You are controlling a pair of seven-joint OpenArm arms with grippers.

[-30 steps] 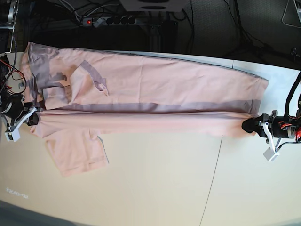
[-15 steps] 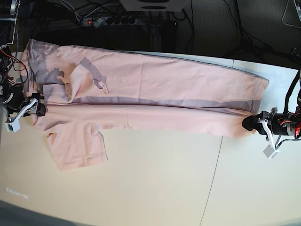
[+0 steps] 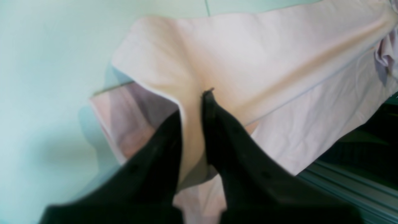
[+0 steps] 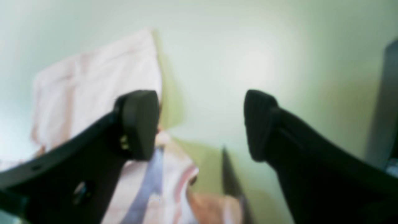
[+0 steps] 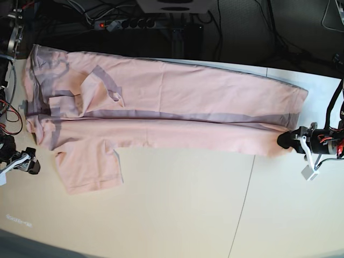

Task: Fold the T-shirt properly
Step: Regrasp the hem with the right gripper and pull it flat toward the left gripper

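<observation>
The pale pink T-shirt (image 5: 188, 107) lies lengthwise across the table, folded along a long horizontal crease, with one short sleeve (image 5: 88, 164) sticking out toward the front. My left gripper (image 5: 284, 141) is shut on the shirt's right end. In the left wrist view the black fingers (image 3: 217, 124) pinch a fold of the pink cloth (image 3: 264, 56). My right gripper (image 5: 32, 165) is open and empty, above the table just left of the sleeve and apart from it. The right wrist view shows its spread fingers (image 4: 140, 124) with the sleeve (image 4: 93, 84) beyond. The lettering and the neck label are hidden.
The pale table (image 5: 177, 215) has a seam (image 5: 244, 199) running front to back. A power strip (image 5: 123, 24) and cables lie on the dark floor behind the table's back edge. The shirt's left end reaches the table's back left corner.
My right gripper has let go of the shirt's left edge, opened, and moved toward the table's front. That edge now lies rumpled. My left gripper has not moved.
</observation>
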